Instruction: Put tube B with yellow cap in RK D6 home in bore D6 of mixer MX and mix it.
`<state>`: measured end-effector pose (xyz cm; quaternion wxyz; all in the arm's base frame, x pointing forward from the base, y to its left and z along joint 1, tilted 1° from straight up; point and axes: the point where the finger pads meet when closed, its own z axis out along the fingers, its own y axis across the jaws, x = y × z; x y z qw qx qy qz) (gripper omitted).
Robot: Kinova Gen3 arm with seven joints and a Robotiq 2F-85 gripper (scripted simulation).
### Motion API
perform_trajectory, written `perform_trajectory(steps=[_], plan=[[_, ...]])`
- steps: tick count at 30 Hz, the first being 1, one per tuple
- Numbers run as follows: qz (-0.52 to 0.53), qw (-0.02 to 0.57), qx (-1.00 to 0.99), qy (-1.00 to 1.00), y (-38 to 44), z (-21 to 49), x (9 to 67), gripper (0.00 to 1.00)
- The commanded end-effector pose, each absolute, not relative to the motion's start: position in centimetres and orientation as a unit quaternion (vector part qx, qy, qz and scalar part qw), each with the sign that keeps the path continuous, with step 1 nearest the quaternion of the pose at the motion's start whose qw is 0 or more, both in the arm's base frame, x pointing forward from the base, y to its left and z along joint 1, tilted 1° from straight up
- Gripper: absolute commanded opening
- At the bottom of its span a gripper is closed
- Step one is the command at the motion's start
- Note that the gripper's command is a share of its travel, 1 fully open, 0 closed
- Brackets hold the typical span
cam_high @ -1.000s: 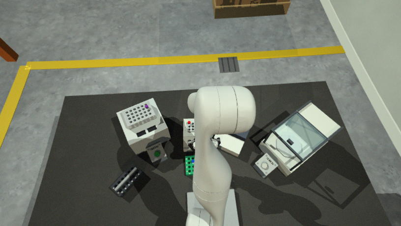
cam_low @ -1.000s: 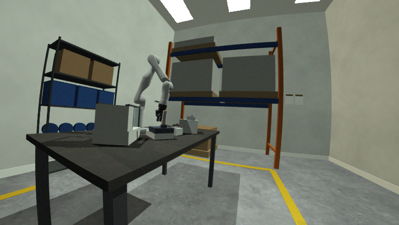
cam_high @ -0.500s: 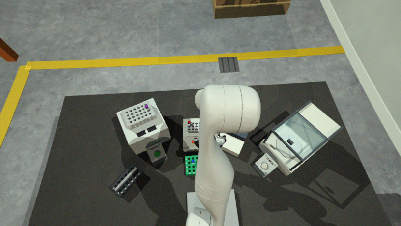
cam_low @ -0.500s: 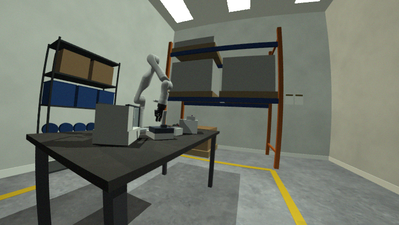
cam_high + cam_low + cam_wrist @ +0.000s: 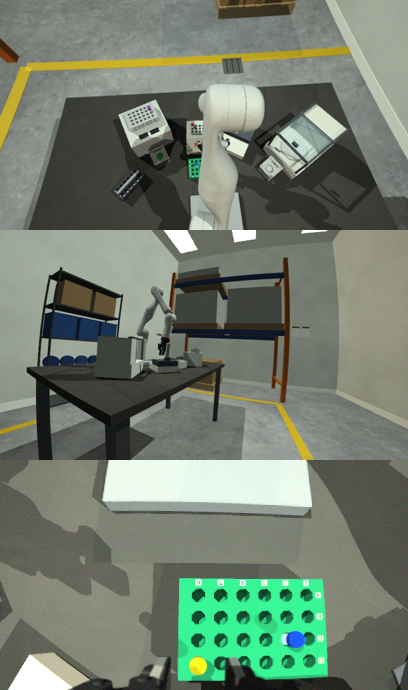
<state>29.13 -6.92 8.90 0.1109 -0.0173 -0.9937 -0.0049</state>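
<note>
Tube B, round and yellow-capped (image 5: 198,665), stands in the green rectangular rack (image 5: 192,167) (image 5: 254,629) as we hover our black two-fingered gripper (image 5: 225,142) (image 5: 161,354) (image 5: 197,673) above, partly open, empty. We judge gripping, transfer to the white boxy mixer (image 5: 145,149) (image 5: 192,360), full seating and mixing all remain.

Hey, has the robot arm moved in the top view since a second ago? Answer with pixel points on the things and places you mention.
Yes: the arm's raised bend (image 5: 234,108) (image 5: 157,291) has shifted right in the top view, judged against the floor grate (image 5: 232,65).
</note>
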Motion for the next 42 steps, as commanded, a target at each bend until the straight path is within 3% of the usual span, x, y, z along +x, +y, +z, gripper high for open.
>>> perform_trajectory(steps=[1, 42], plan=[[-0.005, 0.11, -0.017, -0.994, -6.9, 8.6, 29.2, 0.42], [-0.005, 0.11, -0.017, -0.994, -6.9, 6.1, 29.1, 0.42]])
